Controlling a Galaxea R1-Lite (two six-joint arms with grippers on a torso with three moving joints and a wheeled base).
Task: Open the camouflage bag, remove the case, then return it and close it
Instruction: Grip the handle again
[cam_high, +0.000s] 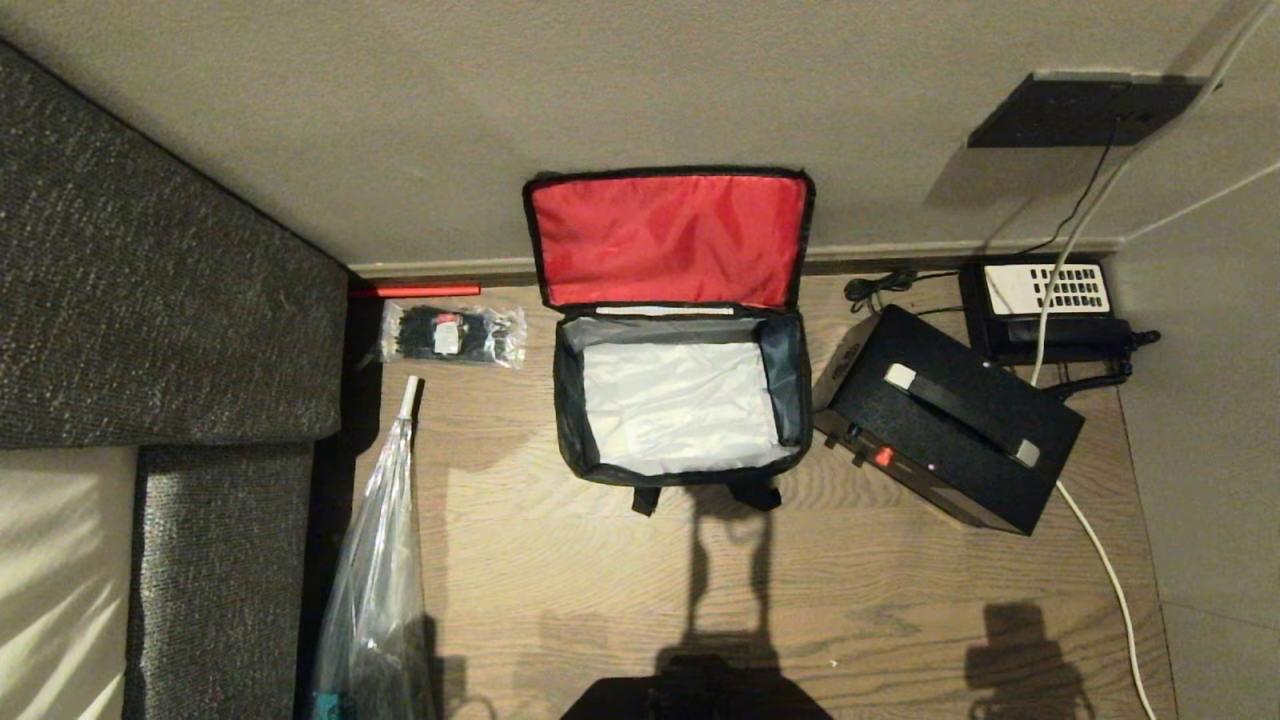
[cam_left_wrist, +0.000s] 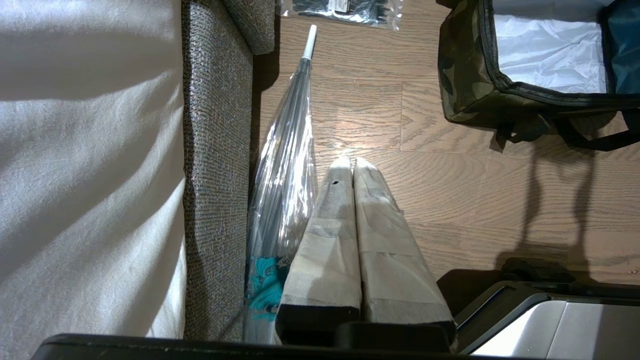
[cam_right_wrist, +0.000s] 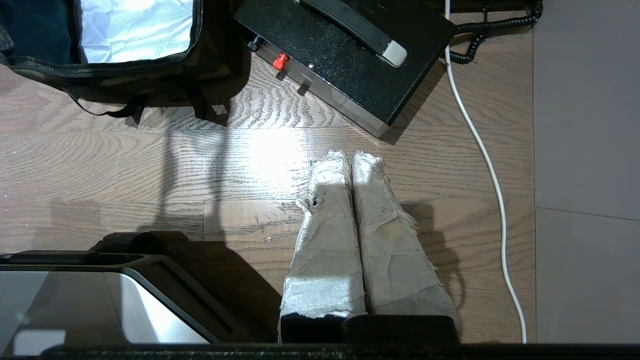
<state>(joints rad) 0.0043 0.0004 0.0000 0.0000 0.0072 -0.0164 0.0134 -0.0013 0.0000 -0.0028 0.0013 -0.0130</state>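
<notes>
the camouflage bag (cam_high: 680, 420) sits on the wooden floor (cam_high: 600, 600) against the wall at about twelve o'clock from the robot, its lid thrown back so the red lid lining (cam_high: 668, 240) leans on the wall and the crinkled silver-grey interior (cam_high: 680, 405) lies bare; its black strap handles (cam_high: 705, 495) hang off the near edge. the case (cam_high: 950, 425) is out of the bag — it lies on the floor just beside the bag at roughly two o'clock, turned at an angle, with its black carry handle (cam_high: 960, 400) on top and a small red knob (cam_high: 884, 456) on the side edge nearest the robot. beyond it at the wall is a black telephone (cam_high: 1045, 300) with a white key panel, and a white cable (cam_high: 1100, 560) runs down the floor past the case. at about ten o'clock lie a small clear packet of black items (cam_high: 452, 335) and a folded clear umbrella (cam_high: 385, 540), next to a grey sofa (cam_high: 150, 300). neither arm shows in the head view. the left gripper (cam_left_wrist: 352, 162) hangs over bare floor beside the umbrella, its tape-wrapped fingers pressed together and holding nothing; the right gripper (cam_right_wrist: 350, 157) hangs over the floor near the case's near corner — fingers likewise closed tight on nothing.
</notes>
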